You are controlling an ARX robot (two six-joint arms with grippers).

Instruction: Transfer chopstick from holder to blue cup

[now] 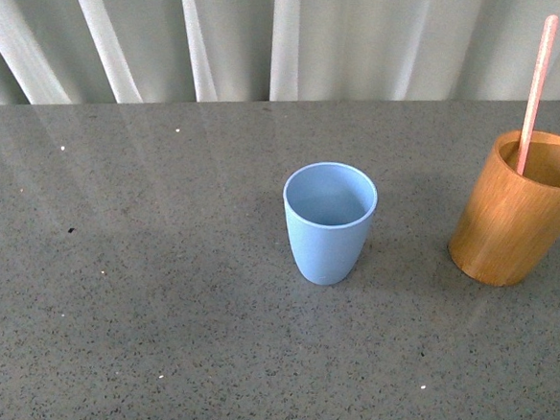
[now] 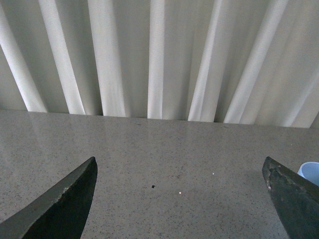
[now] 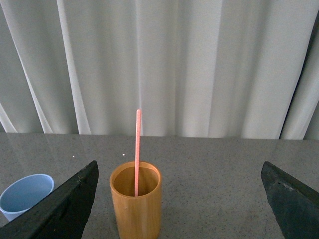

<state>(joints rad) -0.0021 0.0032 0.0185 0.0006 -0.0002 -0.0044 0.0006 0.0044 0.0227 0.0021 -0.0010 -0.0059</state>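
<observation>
The blue cup (image 1: 331,221) stands upright and empty near the middle of the grey table. To its right the orange-brown wooden holder (image 1: 516,209) holds a pale pink chopstick (image 1: 537,90) that leans toward the back right. No arm shows in the front view. My right gripper (image 3: 179,172) is open, and the holder (image 3: 135,203) with the chopstick (image 3: 137,149) stands ahead of it, close to one finger, with the blue cup (image 3: 25,195) at the frame's edge. Bare table lies between the fingers of my open left gripper (image 2: 179,169), and a sliver of the blue cup (image 2: 310,171) shows beside one finger.
The speckled grey table (image 1: 150,277) runs back to a white pleated curtain (image 1: 249,34) along its far edge. The holder sits close to the right border of the front view.
</observation>
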